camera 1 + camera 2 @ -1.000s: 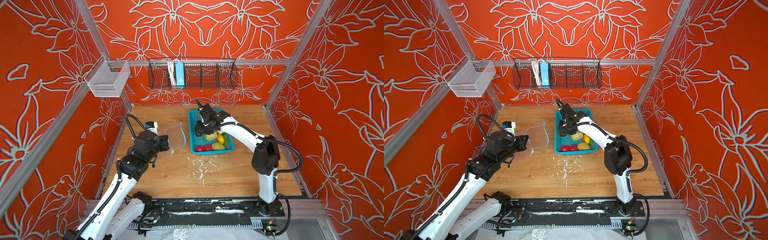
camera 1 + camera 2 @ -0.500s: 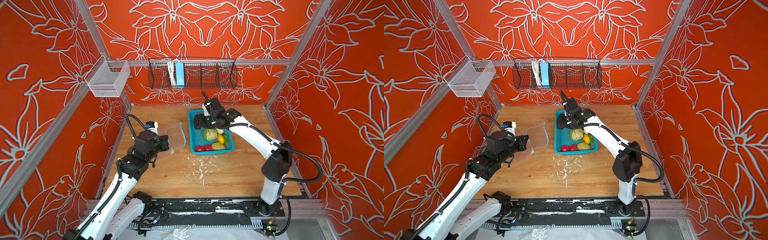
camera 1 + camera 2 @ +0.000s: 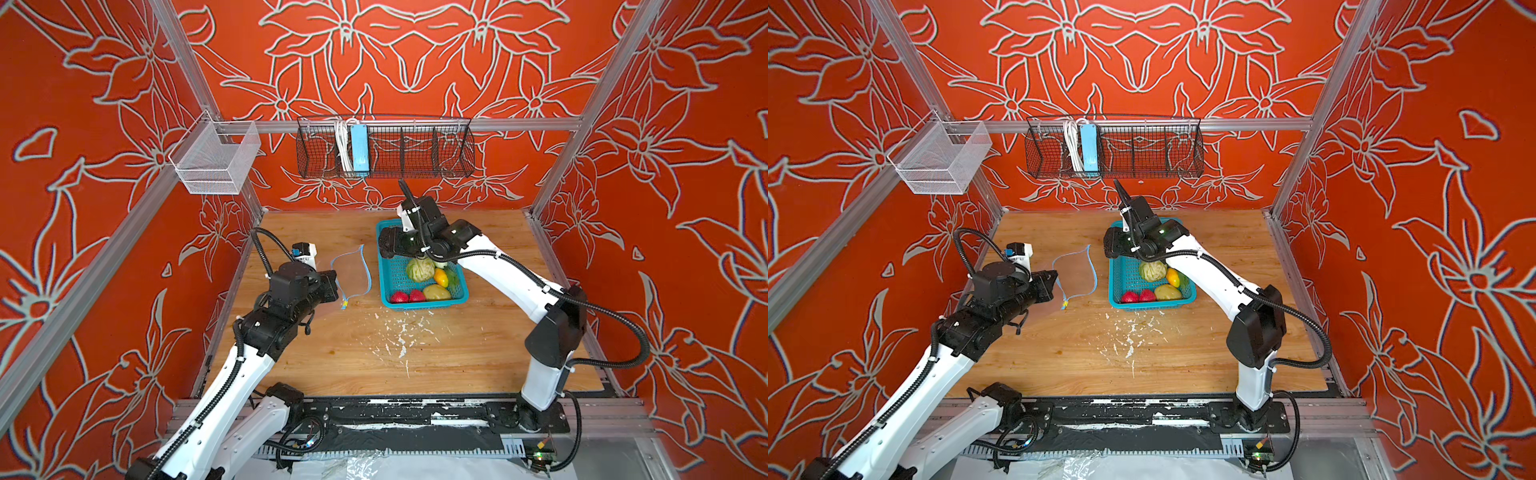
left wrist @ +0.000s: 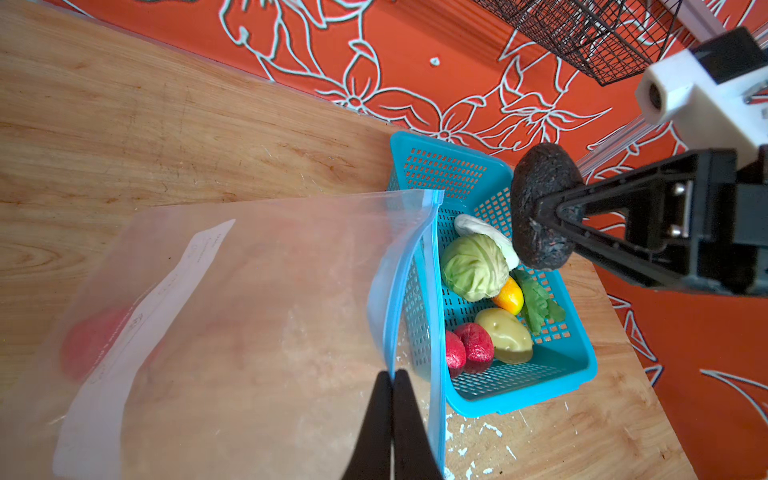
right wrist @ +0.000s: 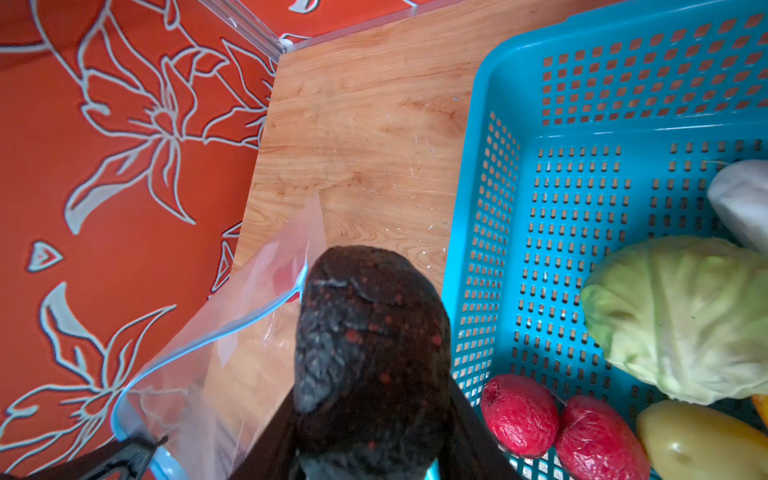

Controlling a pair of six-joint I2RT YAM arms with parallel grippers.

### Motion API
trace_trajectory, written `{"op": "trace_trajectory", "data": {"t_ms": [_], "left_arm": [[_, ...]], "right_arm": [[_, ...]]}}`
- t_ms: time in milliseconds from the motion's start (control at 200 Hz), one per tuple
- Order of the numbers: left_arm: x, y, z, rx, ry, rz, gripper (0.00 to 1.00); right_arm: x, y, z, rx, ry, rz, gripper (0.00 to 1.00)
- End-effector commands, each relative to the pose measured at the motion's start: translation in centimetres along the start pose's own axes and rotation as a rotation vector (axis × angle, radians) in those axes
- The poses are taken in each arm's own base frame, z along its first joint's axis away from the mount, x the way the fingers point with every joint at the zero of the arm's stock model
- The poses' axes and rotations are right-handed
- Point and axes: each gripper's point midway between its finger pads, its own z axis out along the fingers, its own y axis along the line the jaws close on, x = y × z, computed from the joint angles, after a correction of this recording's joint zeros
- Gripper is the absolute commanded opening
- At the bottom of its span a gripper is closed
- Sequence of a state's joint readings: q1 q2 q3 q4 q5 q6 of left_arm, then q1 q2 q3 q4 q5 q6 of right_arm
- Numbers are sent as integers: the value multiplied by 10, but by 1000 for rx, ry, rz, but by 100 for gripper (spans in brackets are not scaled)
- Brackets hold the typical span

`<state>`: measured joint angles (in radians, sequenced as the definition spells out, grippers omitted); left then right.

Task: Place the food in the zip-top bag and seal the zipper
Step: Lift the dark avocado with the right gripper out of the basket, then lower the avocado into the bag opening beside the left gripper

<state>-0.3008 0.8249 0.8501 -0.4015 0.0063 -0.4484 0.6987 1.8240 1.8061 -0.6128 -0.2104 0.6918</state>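
R pincer (image 4: 555, 214) tight on avocado (image 5: 370, 340), arm (image 3: 498, 270) out over basket (image 4: 519, 388); L pincer (image 4: 392, 380) tight on bag (image 4: 249, 311).

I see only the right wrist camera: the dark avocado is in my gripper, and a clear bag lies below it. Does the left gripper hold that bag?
Observer: Yes. In the left wrist view the left gripper is shut on the zip-top bag at its blue zipper. It holds one lip apart from the other, so the mouth is open.
Operator: Is the avocado over the mouth?
Observer: Not yet, I judge. In a top view the right gripper with the avocado hangs at the teal basket, by its left rim. The mouth is further left.
Operator: Where is the slider?
Observer: In a top view the yellowish slider tab sits at the zipper's near end.
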Motion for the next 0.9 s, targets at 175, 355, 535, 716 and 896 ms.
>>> {"op": "trace_trajectory", "data": {"t_ms": [175, 355, 535, 716, 896], "left_arm": [[-7, -4, -2, 22, -28, -2, 0], [-5, -7, 4, 31, -5, -3, 0], [-7, -10, 4, 43, -4, -3, 0], [-9, -9, 1, 42, -25, 1, 0], [-8, -9, 1, 40, -17, 3, 0]], "right_arm": [[7, 32, -13, -86, -29, -41, 28], [22, 42, -7, -123, -23, -54, 27], [34, 53, -5, -138, -18, -85, 27], [44, 63, 0, -150, -6, -112, 27], [54, 71, 7, -147, 1, -142, 27]]}}
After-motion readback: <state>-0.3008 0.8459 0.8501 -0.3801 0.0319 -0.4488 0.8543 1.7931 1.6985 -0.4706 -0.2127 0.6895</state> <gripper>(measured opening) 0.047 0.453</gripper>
